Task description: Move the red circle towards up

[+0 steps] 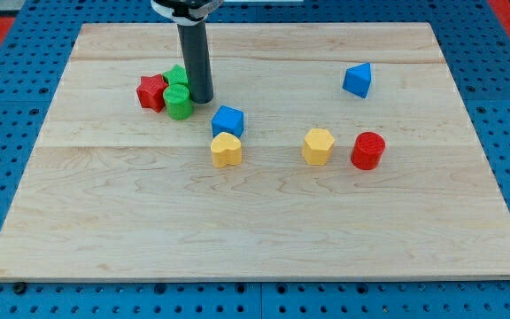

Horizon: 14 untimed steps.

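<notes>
The red circle (367, 150) is a short red cylinder at the view's right of the board's middle. A yellow hexagon (318, 146) sits just to its left. My tip (201, 98) stands far to the view's left and higher up, right beside a green circle (179, 102), well apart from the red circle. The rod rises from there to the view's top edge.
A red star (151, 92) and a green block (177, 76) cluster with the green circle by my tip. A blue cube (227, 120) and a yellow heart (226, 150) sit near the middle. A blue triangle (358, 80) lies above the red circle. The wooden board (255, 230) rests on blue pegboard.
</notes>
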Tool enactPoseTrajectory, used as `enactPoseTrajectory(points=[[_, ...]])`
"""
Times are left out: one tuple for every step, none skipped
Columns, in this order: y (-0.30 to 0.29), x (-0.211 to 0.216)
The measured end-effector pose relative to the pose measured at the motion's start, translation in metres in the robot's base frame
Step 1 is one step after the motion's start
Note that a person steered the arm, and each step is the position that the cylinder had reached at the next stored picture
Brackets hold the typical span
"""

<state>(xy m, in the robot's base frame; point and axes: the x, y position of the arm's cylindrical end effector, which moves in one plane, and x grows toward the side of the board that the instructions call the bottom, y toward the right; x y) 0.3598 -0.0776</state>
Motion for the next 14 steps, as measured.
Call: enactPoseTrajectory(points=[[0.002, 0.013], [0.047, 0.013], [0.133, 0.013], [0.232, 0.033], [0.308, 0.08], [0.322, 0.123], [0.287, 0.135], [0.256, 0.122], [0.251, 0.096], [0.234, 0.084], [0.217, 0.084], [0.249, 0.09], [0.258, 0.11], [0.228, 0.131]])
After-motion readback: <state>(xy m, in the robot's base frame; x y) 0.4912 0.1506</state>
